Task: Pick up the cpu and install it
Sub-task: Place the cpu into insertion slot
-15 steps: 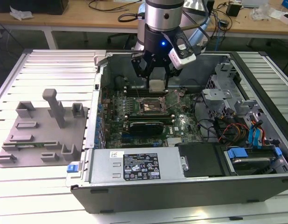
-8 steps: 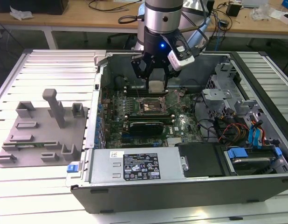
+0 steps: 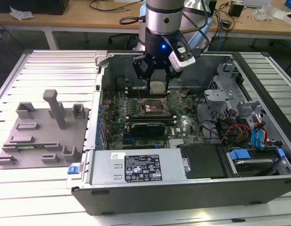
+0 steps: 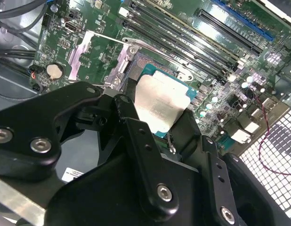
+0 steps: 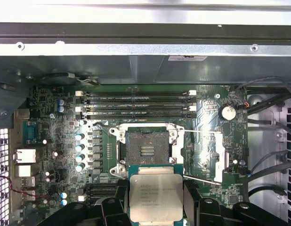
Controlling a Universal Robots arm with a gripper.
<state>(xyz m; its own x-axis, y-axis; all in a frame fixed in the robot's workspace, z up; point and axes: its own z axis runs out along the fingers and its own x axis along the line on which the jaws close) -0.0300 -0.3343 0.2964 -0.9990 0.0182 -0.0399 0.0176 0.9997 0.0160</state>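
The gripper [image 3: 157,81] is closed on the cpu [image 5: 156,197], pinching its opposite edges and holding it flat just above the open socket [image 5: 146,149]. It looks light and stiff but, I think, fragile underneath, so the edges are the safe place to hold.

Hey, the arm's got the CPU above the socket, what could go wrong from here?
The cpu hangs in the gripper above the open socket; coming down offset or tilted, it might damage the socket's contacts. Its edge could also catch the flipped-open load plate beside the socket.
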